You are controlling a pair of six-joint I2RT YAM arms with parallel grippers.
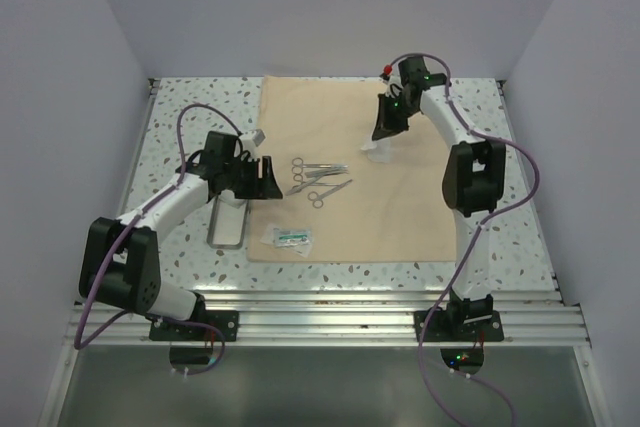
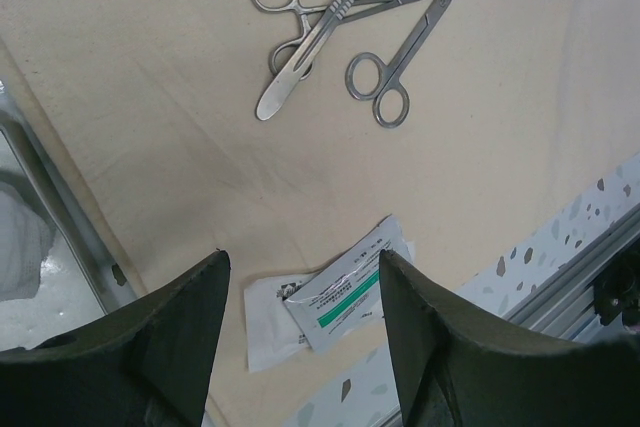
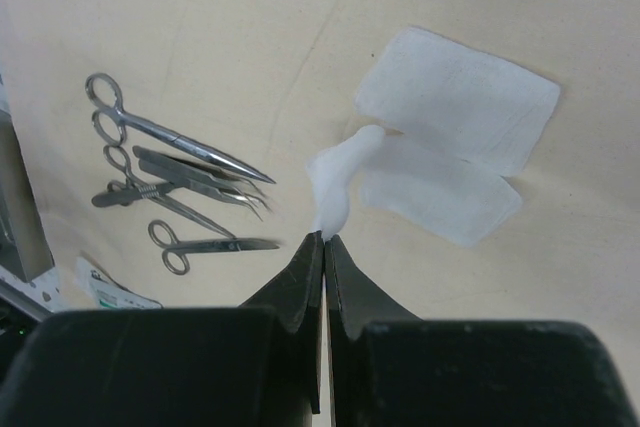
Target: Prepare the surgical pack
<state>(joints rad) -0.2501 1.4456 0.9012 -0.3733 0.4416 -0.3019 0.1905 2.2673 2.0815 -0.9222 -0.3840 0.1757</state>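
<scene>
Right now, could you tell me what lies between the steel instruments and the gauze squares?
Only bare cloth separates instruments and gauze, shown in the right wrist view.

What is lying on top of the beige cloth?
Steel instruments, two paper packets and white gauze squares, one pinched by the right end effector. Whatever lies under the cloth is hidden.

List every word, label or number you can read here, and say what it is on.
Packets: green band and small print, too blurred to read.
Instruments, cloth: no text visible.
</scene>
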